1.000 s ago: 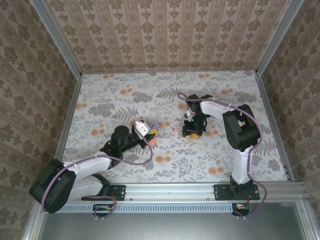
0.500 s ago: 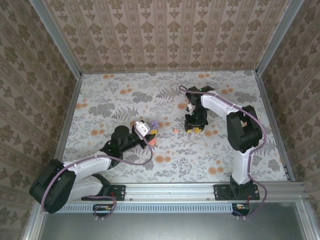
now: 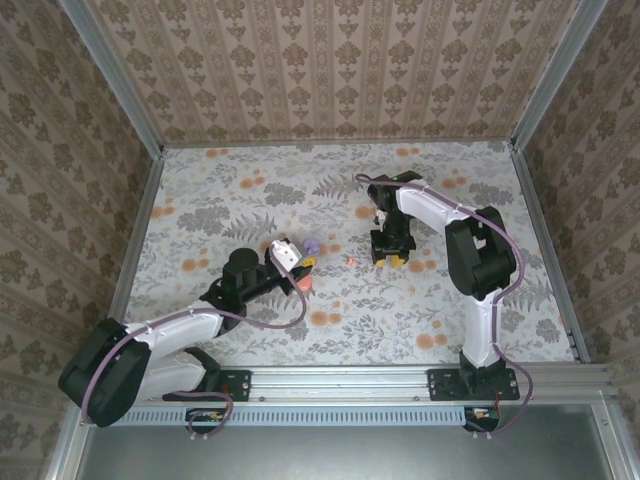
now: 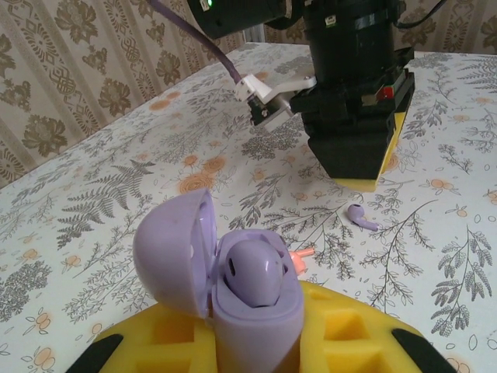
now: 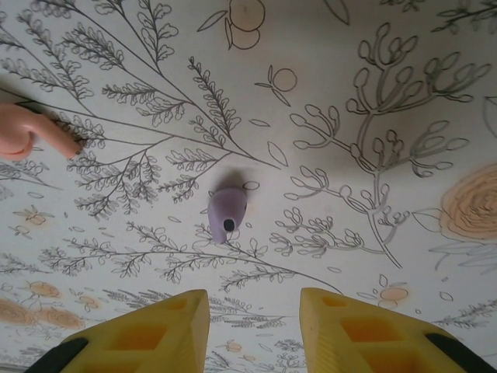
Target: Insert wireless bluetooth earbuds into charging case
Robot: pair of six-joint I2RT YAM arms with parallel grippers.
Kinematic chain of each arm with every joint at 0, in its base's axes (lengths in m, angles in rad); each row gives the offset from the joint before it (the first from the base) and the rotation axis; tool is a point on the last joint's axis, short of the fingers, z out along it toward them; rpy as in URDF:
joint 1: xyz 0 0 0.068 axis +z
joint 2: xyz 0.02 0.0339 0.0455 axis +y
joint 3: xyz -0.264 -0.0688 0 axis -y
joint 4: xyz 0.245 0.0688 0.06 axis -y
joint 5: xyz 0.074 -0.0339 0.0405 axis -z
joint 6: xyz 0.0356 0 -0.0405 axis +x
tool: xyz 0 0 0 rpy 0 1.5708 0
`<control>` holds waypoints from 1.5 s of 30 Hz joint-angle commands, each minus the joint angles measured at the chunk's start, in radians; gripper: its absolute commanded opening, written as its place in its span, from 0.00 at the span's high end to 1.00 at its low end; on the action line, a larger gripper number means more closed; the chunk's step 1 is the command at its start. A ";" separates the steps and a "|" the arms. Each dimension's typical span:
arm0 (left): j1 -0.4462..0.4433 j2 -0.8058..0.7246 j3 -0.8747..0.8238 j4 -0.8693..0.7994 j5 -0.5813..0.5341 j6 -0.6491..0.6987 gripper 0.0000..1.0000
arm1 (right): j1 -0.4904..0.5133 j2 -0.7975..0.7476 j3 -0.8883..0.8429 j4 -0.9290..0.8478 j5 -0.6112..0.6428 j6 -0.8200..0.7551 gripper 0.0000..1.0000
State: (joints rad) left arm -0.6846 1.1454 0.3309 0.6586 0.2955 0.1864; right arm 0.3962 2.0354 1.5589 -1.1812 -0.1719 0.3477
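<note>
My left gripper (image 4: 264, 338) is shut on a purple charging case (image 4: 256, 311), held upright with its lid (image 4: 167, 252) swung open. One purple earbud (image 4: 252, 272) sits in the case. A second purple earbud (image 5: 226, 213) lies on the flowered table, straight below my right gripper (image 5: 255, 318). That gripper is open, its yellow fingertips (image 5: 155, 330) apart with nothing between them. In the left wrist view the loose earbud (image 4: 362, 219) lies just under the right gripper (image 4: 357, 155). From above, the case (image 3: 311, 246) is near the centre and the right gripper (image 3: 388, 257) right of centre.
A small coral-pink earbud (image 5: 23, 130) lies on the table between the two grippers (image 3: 351, 260), close behind the held case (image 4: 299, 260). A coral-pink rounded piece (image 3: 300, 283) lies by my left gripper. Patterned walls (image 3: 320, 70) close off three sides.
My right gripper has shifted a little toward the far wall and now hangs straight over the loose purple earbud. The left arm and the held case have not moved.
</note>
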 commanded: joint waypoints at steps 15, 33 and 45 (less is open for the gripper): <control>0.009 -0.006 0.028 -0.016 0.018 0.019 0.86 | 0.020 0.098 0.043 0.032 -0.026 -0.005 0.65; 0.010 0.000 0.029 -0.022 0.016 0.017 0.86 | 0.025 0.129 0.006 0.085 -0.028 0.000 0.71; 0.008 0.024 0.037 -0.016 0.028 0.010 0.86 | 0.026 0.063 -0.049 0.133 0.002 0.024 0.79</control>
State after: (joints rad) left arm -0.6846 1.1557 0.3351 0.6319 0.2981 0.1875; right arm 0.4114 2.1250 1.5467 -1.0836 -0.1776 0.3481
